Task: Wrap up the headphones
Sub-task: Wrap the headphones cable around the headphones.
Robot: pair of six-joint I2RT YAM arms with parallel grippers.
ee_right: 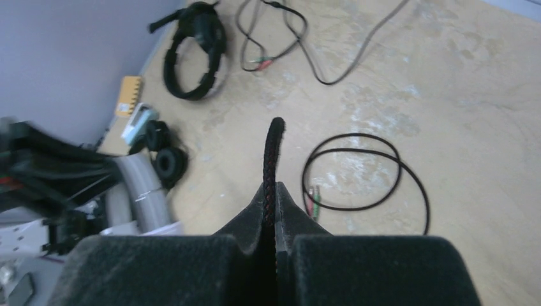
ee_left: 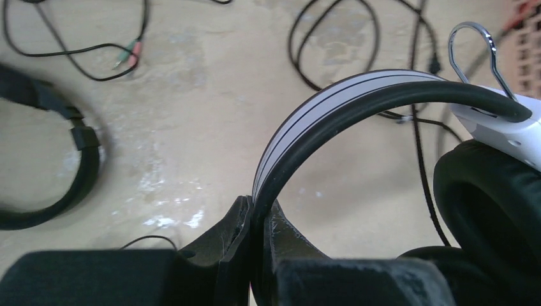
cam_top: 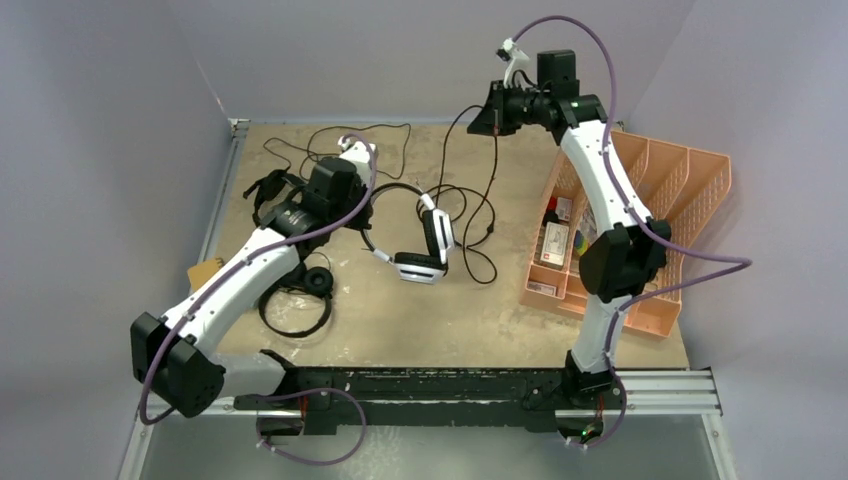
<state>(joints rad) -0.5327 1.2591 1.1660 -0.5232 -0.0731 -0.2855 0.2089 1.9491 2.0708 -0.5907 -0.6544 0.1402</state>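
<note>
Tabletop [cam_top: 400, 320] tan, scuffed (lavender walls [cam_top: 100, 100]) | left end effector [ee_left: 258, 213] clamps headband [ee_left: 332, 95] | right end effector [ee_right: 271, 191] pinches cable [ee_right: 274, 146]

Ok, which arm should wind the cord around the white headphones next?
Right, probably. The right end effector is pinched shut on the braided cord, held up high, free to loop it. The left end effector is clamped on the white headband, steadying it.

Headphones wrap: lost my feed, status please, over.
Left pincer shut on white-and-black headphones' band. Right pincer shut on a black cable, lifted. Loose cable loops on table below.
</note>
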